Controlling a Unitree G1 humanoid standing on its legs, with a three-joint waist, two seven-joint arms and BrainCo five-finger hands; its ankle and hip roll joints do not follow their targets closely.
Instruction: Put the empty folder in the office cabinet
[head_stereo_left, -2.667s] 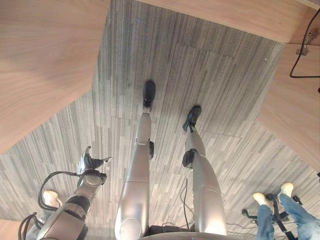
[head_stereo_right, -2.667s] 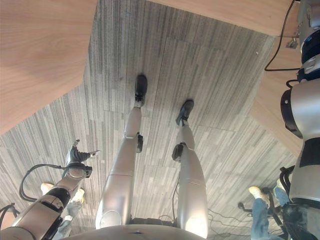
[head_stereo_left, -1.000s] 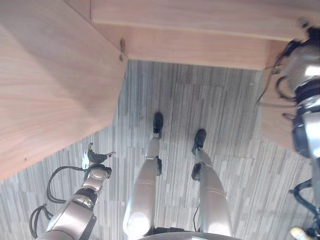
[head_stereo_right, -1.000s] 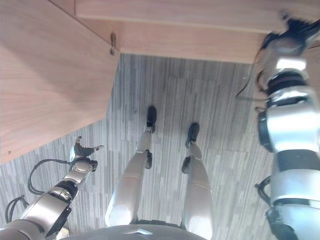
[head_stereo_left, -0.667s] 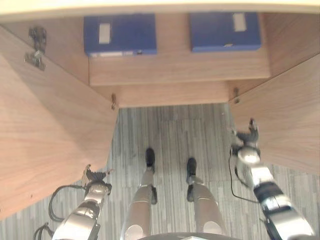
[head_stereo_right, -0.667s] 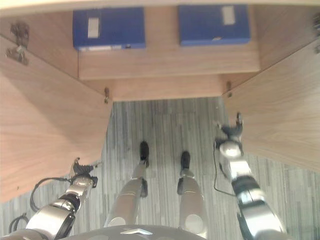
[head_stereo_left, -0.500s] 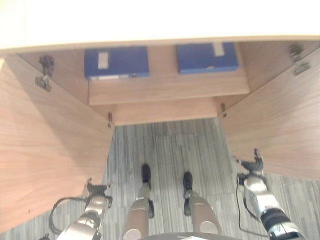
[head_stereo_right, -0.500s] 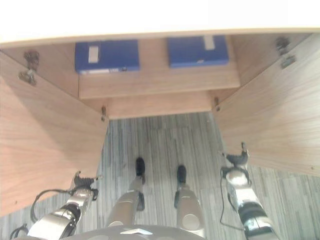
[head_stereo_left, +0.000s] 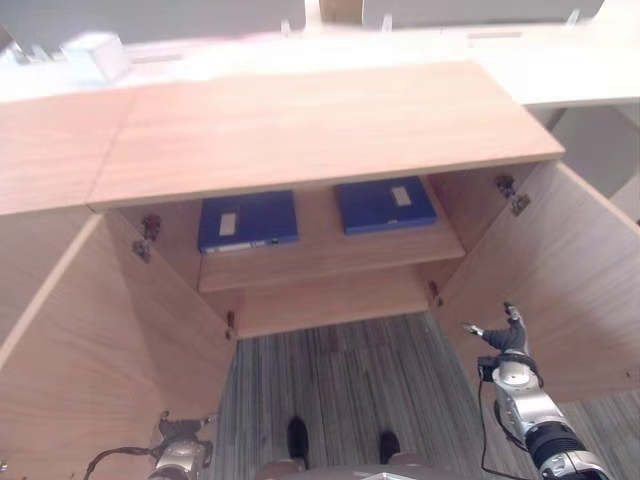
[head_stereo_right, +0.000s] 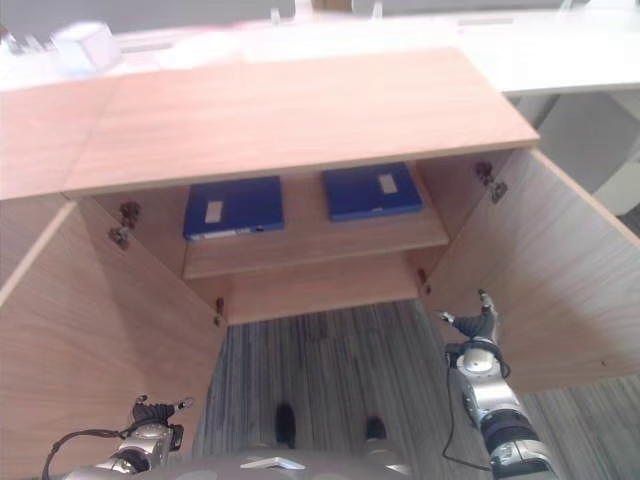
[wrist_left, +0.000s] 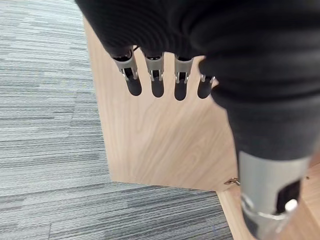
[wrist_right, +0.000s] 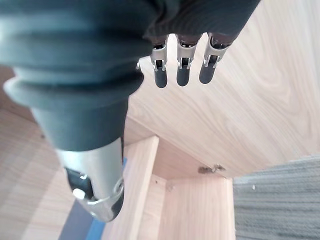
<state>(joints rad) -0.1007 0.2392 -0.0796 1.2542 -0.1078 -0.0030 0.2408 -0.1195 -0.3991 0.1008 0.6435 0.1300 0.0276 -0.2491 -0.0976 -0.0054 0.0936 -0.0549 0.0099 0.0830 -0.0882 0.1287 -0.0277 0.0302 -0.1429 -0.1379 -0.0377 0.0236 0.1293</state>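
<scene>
Cabinet open — two blue folders flat on its shelf. Left hand low, right hand by the right door — both with fingers relaxed, holding nothing.

grey striped carpet, white desktop
</scene>
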